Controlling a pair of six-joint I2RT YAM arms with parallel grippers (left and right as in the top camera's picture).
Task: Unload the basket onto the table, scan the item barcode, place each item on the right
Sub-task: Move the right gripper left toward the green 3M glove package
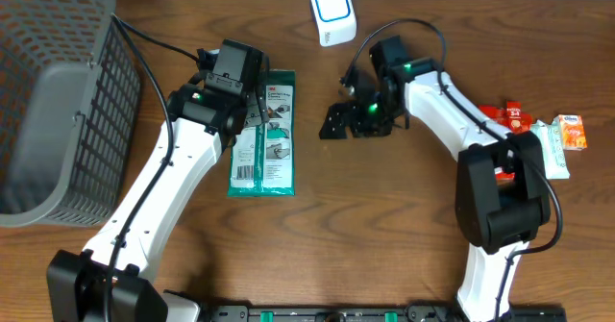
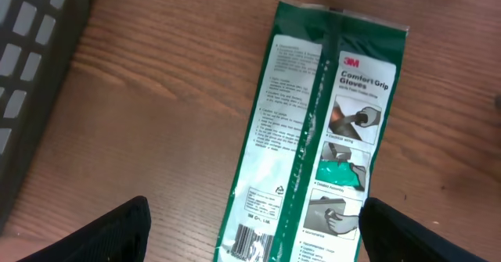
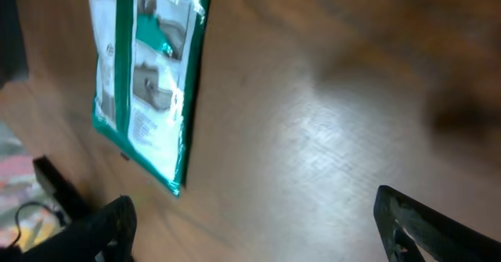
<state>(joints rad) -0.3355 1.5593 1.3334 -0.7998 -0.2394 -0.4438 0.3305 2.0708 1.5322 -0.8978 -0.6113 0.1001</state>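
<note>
The item is a flat green and white 3M glove packet [image 1: 270,159] lying on the wooden table, left of centre. My left gripper [image 1: 254,116] hovers open over its far end. In the left wrist view the packet [image 2: 329,113] runs up the frame. Its barcode [image 2: 249,245] sits between the spread fingers of the left gripper [image 2: 254,238]. My right gripper [image 1: 338,120] is open over bare wood just right of the packet. The right wrist view has the right gripper [image 3: 262,231] with nothing between its fingers and the packet [image 3: 145,74] at upper left. A white scanner [image 1: 332,12] with a blue ring stands at the back.
A grey mesh basket [image 1: 58,101] fills the left side of the table. At the right edge lie a red packet [image 1: 511,115], an orange box [image 1: 574,132] and a white packet [image 1: 554,155]. The right arm's cable loops near the scanner.
</note>
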